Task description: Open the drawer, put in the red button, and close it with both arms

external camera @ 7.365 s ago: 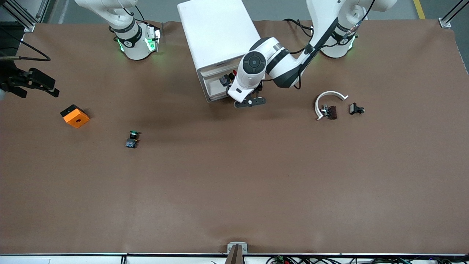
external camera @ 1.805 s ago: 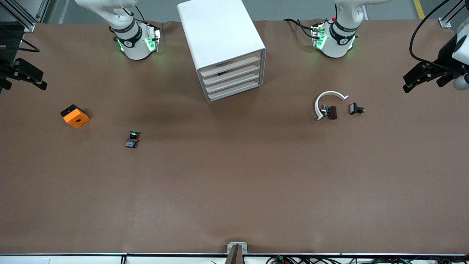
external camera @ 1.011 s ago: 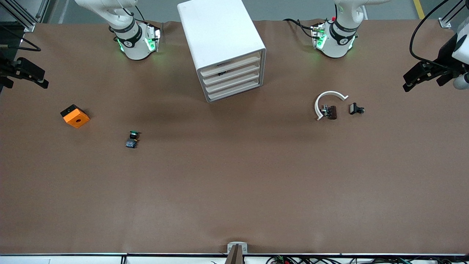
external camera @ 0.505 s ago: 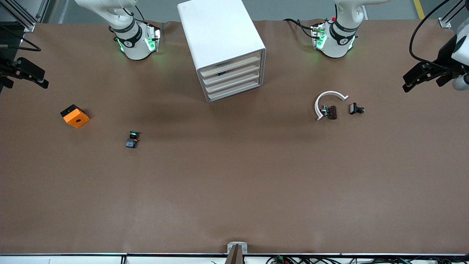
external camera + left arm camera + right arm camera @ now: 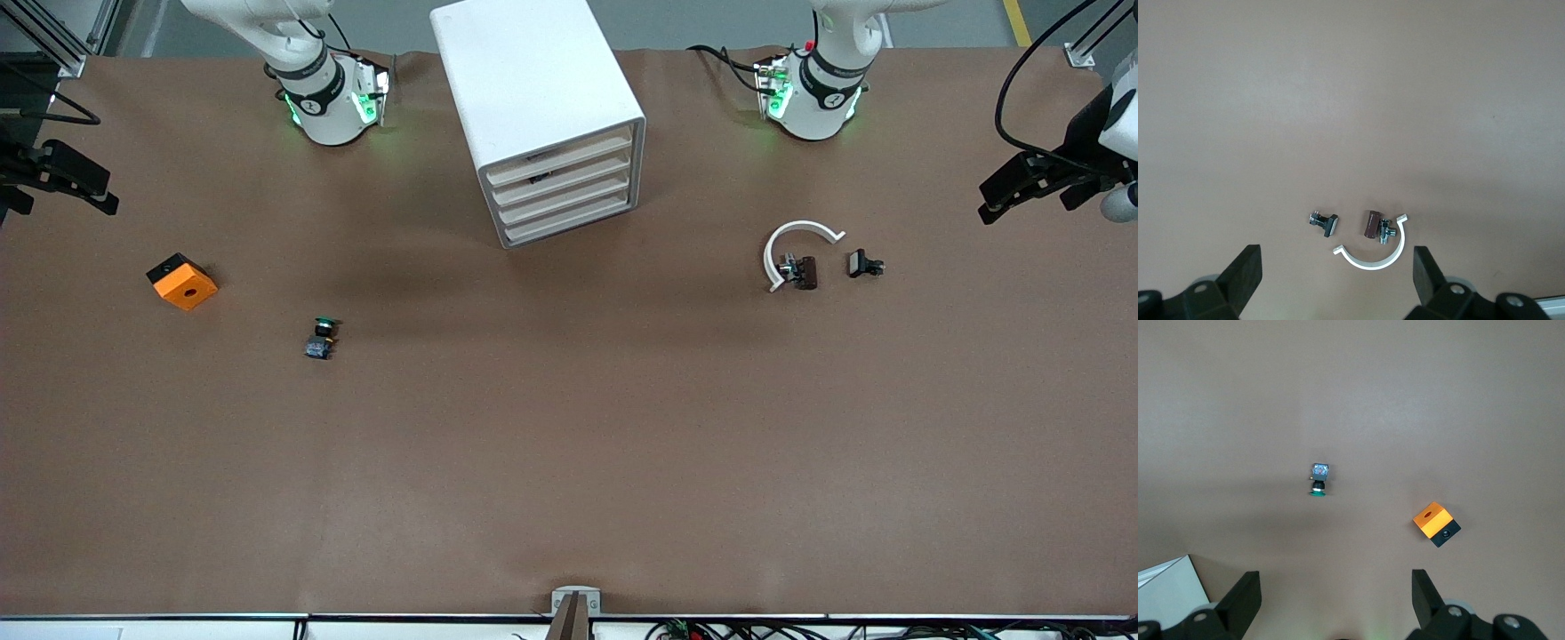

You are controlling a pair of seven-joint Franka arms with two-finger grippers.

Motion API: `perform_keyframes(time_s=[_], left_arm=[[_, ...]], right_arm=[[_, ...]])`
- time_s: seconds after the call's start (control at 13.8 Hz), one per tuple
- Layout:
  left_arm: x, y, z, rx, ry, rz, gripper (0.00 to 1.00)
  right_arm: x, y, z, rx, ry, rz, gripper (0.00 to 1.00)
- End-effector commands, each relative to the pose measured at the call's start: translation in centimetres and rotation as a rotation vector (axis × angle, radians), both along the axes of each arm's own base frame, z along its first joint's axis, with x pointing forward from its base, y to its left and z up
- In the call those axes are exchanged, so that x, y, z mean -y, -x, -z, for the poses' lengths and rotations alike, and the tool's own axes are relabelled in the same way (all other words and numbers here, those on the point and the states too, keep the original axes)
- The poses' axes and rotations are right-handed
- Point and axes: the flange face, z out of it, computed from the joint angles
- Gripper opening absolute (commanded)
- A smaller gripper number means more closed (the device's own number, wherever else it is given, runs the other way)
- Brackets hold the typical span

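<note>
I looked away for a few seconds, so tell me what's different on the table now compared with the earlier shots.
The left arm has pulled away from the front of the drawer cabinet; its open left gripper now hangs at its own end of the table. The drawer that stood open holding the red button is shut, and the button is out of sight. The right gripper, open, barely shifted. The other small parts stayed put.

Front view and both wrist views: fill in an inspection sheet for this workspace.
Surface: brown table cover, flat.
Job's things: white drawer cabinet, all drawers shut; red button not visible.
Clutter: green-capped switch; orange block; white curved clip beside a small brown part; small black part.
Grippers: left end effector open, empty, at the left arm's end of the table; right end effector open, empty, at the right arm's end.
Cables: black cable to the left arm.
Surroundings: grey floor, metal frame posts.
</note>
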Motion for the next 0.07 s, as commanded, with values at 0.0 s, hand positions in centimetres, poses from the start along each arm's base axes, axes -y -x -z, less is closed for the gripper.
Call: perform_keyframes(time_s=[0.0], left_arm=[[-0.01,-0.01,-0.49,-0.02,0.013,0.015,1.0]], right_arm=[[0.2,-0.02,-0.35,-0.001,0.007,-0.003,1.0]])
